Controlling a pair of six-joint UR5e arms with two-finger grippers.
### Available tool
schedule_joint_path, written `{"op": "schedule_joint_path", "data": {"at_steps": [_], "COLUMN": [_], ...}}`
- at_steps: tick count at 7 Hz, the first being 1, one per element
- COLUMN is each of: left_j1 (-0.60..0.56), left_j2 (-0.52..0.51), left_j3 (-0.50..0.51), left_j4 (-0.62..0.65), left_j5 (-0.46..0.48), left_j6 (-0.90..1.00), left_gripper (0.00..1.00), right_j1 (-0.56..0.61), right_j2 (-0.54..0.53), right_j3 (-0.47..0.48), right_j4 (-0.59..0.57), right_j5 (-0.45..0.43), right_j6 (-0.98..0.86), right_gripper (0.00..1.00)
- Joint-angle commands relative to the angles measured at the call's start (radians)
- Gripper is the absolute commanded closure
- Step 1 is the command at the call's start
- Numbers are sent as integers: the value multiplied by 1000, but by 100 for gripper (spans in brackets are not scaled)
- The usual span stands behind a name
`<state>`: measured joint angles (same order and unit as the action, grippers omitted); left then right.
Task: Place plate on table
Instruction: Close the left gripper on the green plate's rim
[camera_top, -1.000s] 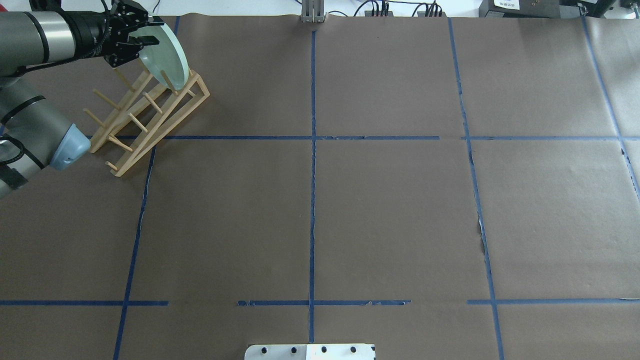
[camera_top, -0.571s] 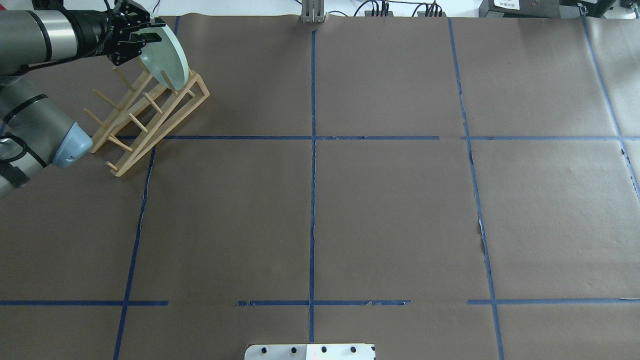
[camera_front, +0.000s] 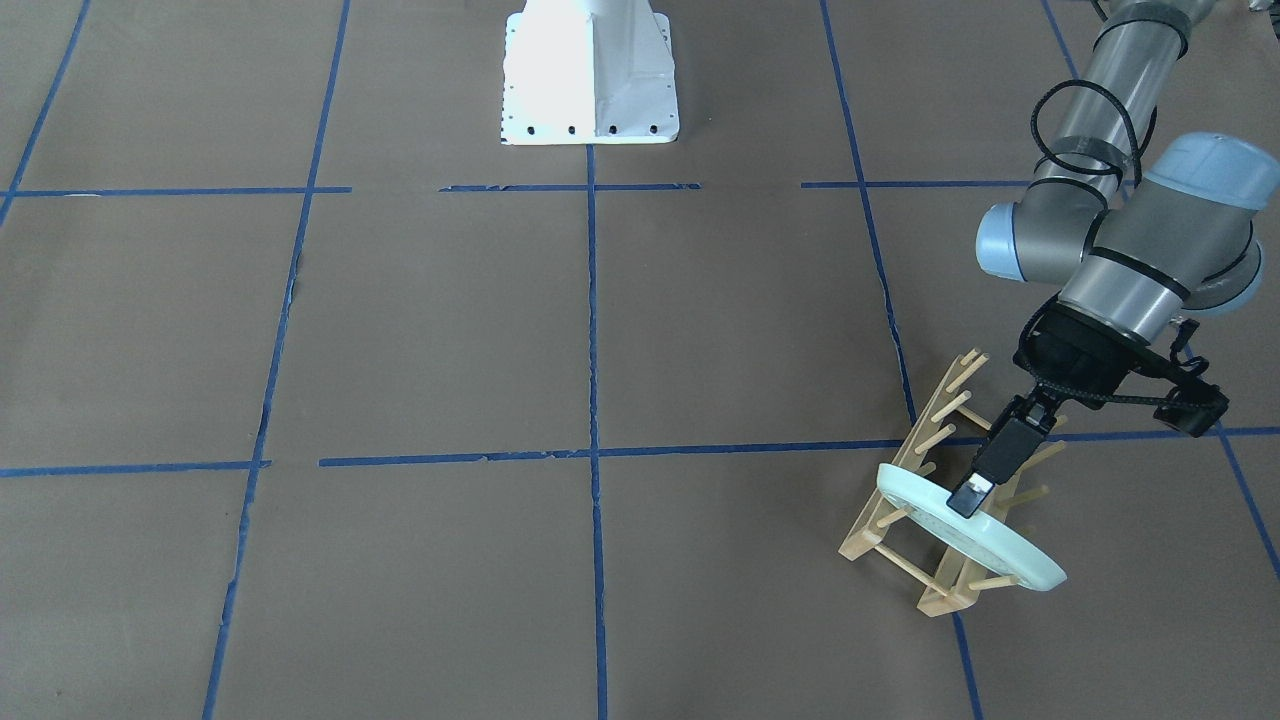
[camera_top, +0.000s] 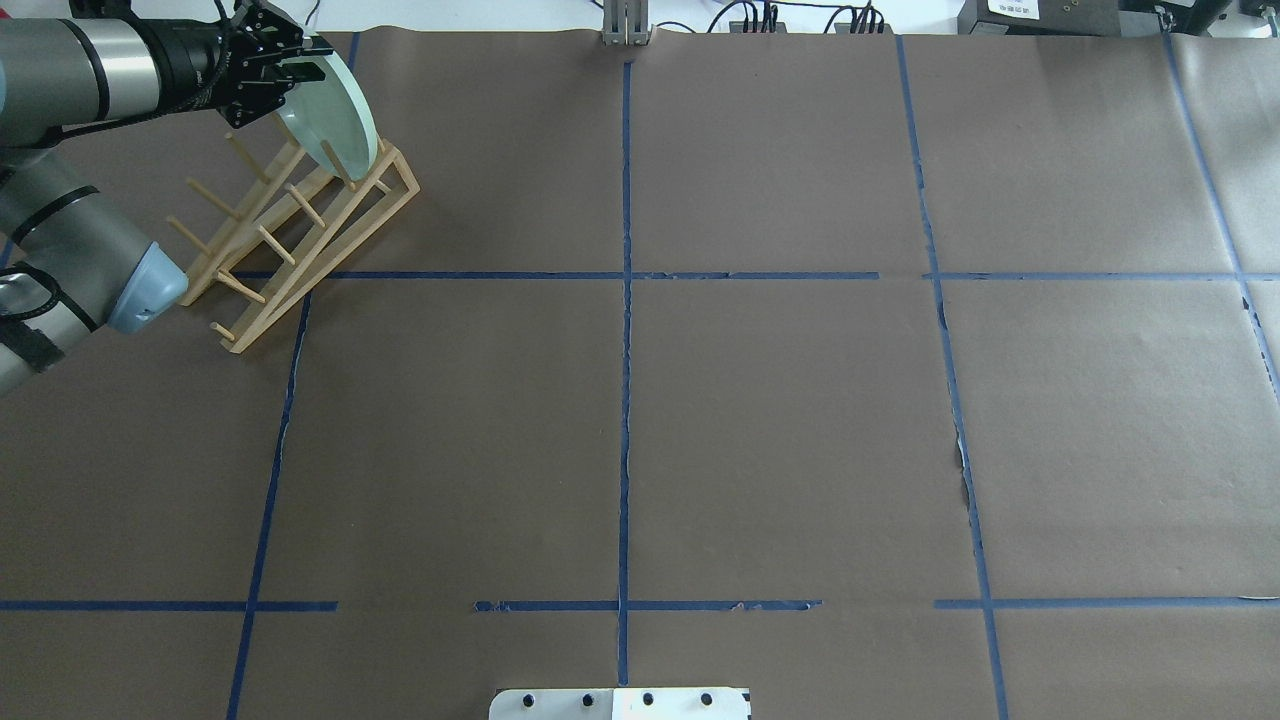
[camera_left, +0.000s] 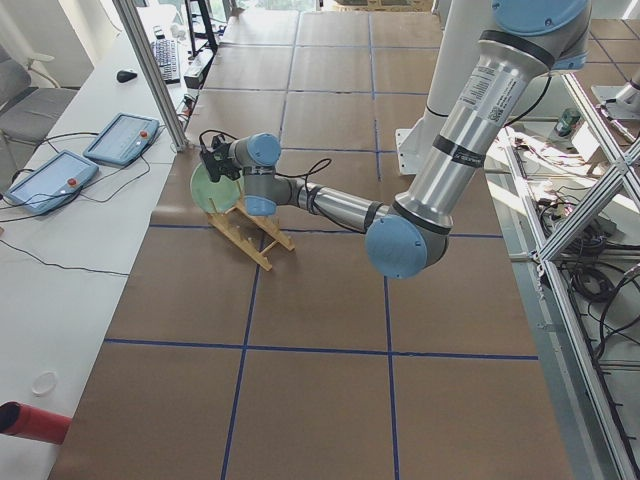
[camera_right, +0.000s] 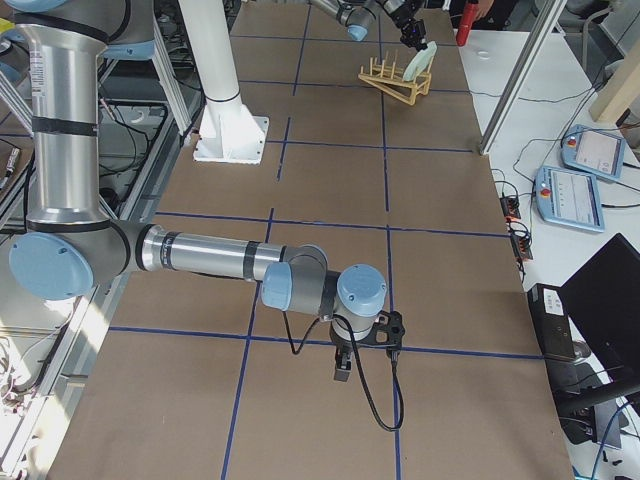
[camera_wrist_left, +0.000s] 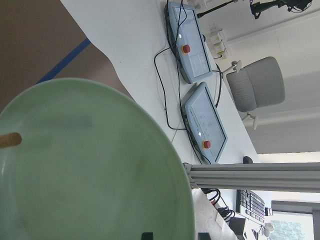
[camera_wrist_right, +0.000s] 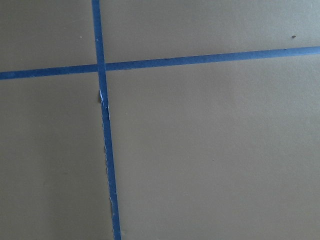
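Seen from across the table, the left gripper (camera_front: 965, 497) is closing on the upper rim of the plate (camera_front: 1000, 556), which leans on edge in the end slot of the wooden rack (camera_front: 862, 543). From overhead, the jaws stand narrowly apart, one on each face of the plate, at the far-left corner of the table (camera_top: 780, 430). The left-side view shows the same scene from afar. The right-side view finds the right gripper (camera_right: 342, 372) hanging low over the table; whether it is open cannot be told. The left wrist camera is filled at the lower left by the plate's face, with a peg (camera_wrist_left: 10, 139) at its edge. The right wrist camera shows only brown paper (camera_wrist_right: 210, 150) and blue tape (camera_wrist_right: 102, 100). Done well, the lift should follow the pegs' line until the rim clears, then tip the plate flat before lowering it.
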<state>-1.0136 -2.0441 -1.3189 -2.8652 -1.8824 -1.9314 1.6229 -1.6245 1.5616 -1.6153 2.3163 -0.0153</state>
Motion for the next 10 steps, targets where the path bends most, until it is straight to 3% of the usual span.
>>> {"op": "schedule_joint_path", "data": {"at_steps": [1, 2, 8, 10], "left_j1": [0, -2, -78, -149], "left_j2": [-1, -1, -1, 1], "left_j3": [1, 0, -51, -59], "left_j4": [1, 1, 1, -6], "left_j5": [-1, -1, -78, -186], "left_j6": [5, 8, 11, 3], "left_gripper": [94, 100, 100, 100], "right_j1": [0, 0, 0, 0], "right_j2": [0, 0, 0, 0], "right_j3": [0, 0, 0, 0], "right_j4": [0, 0, 0, 0], "right_j5": [0, 0, 0, 0], "right_j6": [0, 0, 0, 0], "right_gripper": [0, 0, 0, 0]}}
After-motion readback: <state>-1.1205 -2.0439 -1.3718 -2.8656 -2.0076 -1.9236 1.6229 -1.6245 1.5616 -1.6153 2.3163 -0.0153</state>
